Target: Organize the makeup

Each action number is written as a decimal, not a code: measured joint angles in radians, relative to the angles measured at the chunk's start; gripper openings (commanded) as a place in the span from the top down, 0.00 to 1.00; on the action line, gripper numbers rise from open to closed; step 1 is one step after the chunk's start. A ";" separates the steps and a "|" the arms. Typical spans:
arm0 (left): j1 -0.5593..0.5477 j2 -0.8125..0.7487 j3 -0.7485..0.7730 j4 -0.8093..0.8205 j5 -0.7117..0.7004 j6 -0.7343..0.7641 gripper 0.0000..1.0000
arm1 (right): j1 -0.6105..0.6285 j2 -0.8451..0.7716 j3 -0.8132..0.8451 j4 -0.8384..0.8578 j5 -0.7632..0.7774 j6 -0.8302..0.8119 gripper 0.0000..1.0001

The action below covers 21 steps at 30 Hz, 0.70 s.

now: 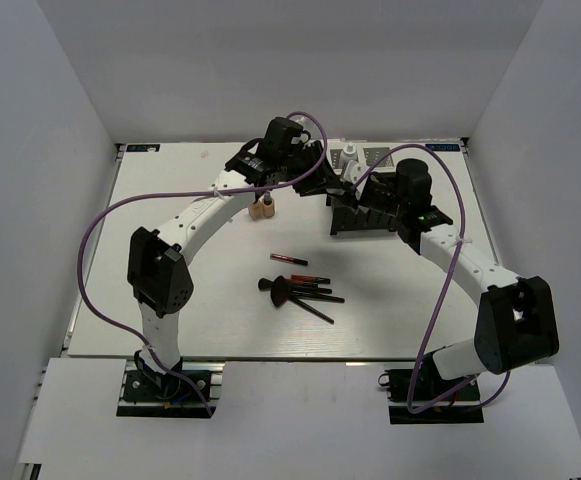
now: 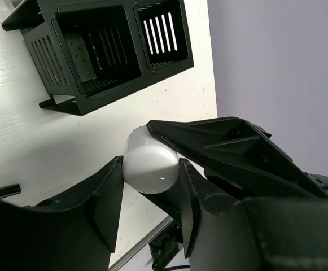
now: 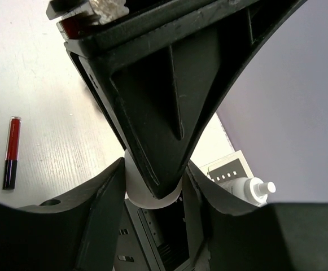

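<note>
Here, at the white table (image 1: 390, 300), left end effector (image 2: 147, 152) clamps a white cylinder (image 2: 149, 169); right end effector (image 3: 155, 172), closing on the same one.

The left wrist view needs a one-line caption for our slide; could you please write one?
Left hand gripping a white cylinder, with the black mesh organizer on the table beyond.

I counted one black mesh box (image 1: 350, 220), one white jar (image 2: 149, 164), two tan bottles (image 1: 262, 210), one clear white-capped bottle (image 3: 245, 189) and one red pencil (image 1: 288, 259) lying alone. The heap of brushes and pencils (image 1: 298, 292) was too tangled to count.
</note>
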 measured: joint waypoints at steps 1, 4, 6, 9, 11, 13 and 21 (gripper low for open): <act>0.000 0.000 0.000 0.000 0.000 0.000 0.97 | 0.000 0.000 0.000 0.000 -0.001 0.000 0.58; 0.000 0.000 0.000 0.000 0.000 0.000 0.97 | 0.000 0.000 0.000 0.000 -0.004 0.001 0.62; 0.000 0.000 0.000 -0.001 0.000 0.000 0.95 | 0.000 0.000 0.000 0.000 -0.008 0.002 0.65; 0.000 0.000 0.000 -0.001 0.000 0.000 0.79 | 0.000 0.000 0.000 0.000 -0.010 0.002 0.68; 0.000 0.000 0.000 -0.002 0.000 -0.001 0.61 | 0.000 0.000 0.000 0.000 -0.011 0.005 0.68; 0.000 0.000 0.000 -0.003 0.000 -0.001 0.46 | 0.000 0.000 0.000 0.000 -0.012 0.009 0.68; 0.007 -0.011 0.000 -0.028 -0.057 -0.011 0.21 | -0.006 0.000 0.000 0.011 -0.015 0.018 0.69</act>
